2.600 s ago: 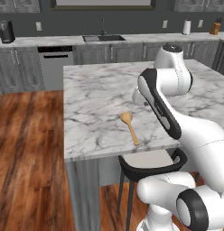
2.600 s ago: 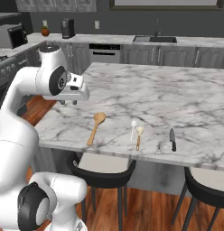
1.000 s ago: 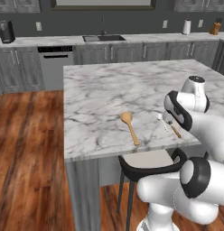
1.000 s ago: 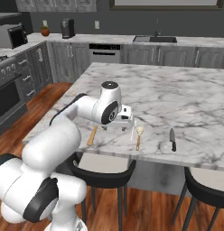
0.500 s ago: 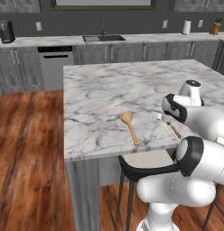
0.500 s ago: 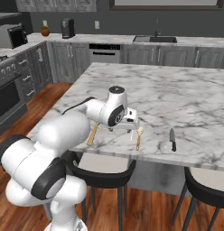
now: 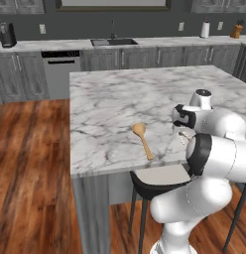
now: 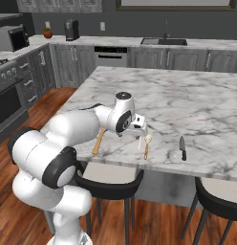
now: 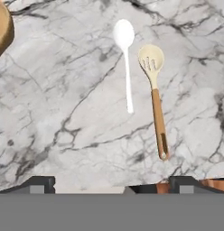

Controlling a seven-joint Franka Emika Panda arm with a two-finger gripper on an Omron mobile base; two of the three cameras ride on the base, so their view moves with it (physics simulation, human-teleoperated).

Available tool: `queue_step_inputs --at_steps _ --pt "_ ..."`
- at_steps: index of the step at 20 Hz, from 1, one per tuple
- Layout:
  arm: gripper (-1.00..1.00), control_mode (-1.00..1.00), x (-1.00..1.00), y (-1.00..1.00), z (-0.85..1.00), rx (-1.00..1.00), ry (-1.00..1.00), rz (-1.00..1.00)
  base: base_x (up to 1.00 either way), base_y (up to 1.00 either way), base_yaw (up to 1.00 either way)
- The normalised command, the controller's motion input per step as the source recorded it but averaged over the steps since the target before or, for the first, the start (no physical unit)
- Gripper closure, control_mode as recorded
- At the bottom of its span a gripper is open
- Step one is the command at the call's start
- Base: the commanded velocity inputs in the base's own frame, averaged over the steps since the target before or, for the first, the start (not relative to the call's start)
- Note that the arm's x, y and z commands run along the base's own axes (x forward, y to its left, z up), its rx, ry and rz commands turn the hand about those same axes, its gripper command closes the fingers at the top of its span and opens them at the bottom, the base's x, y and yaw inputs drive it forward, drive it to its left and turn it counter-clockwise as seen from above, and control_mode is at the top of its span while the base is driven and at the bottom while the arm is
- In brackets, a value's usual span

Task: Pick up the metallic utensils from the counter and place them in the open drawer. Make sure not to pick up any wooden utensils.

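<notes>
So my claw [image 9: 112,182] is hanging over the near edge of the marble worktop [image 8: 187,95] with its jaws spread wide and nothing between them. From the hand cam, right ahead of my fingertips [image 9: 41,182], there's a plain white spoon [image 9: 125,58] lying flat on the marble, and just beside it, not touching, a slotted wooden spoon [image 9: 155,99] with a pale head and a darker tan handle. Both have their bowls pointing away from me and their handles toward the worktop's near edge. The rim of the big wooden spoon [image 9: 2,27] pokes into the top left corner of that view. From the right base cam my claw [image 8: 139,125] sits low over the marble, just left of the slotted spoon [image 8: 146,146]; the big wooden spoon [image 8: 99,139] is mostly behind my arm, further toward the near left corner. The black-handled knife [image 8: 182,147] lies off to the right along the same near edge, handle toward the edge, well apart from the claw. From the left base cam the big wooden spoon [image 7: 143,140] lies diagonally, bowl away from the edge.
</notes>
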Motion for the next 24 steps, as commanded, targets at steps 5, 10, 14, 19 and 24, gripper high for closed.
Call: queue_step_inputs --at_steps 5,10,14,19,24 --pt "-1.00 -1.00 0.27 0.00 -0.28 0.00 0.00 -0.07 0.00 0.00 0.00" --pt "-1.00 -1.00 0.20 0.00 -0.28 0.00 0.00 -0.06 0.00 0.00 0.00" --pt "-1.00 -1.00 0.19 -0.03 -0.23 0.00 -0.01 -0.01 0.00 0.00 0.00" --pt "-1.00 -1.00 0.24 -0.08 -0.31 0.00 0.00 0.00 0.00 0.00 0.00" --pt "-1.00 -1.00 0.28 -0.08 -0.32 0.00 0.00 0.00 0.00 0.00 0.00"
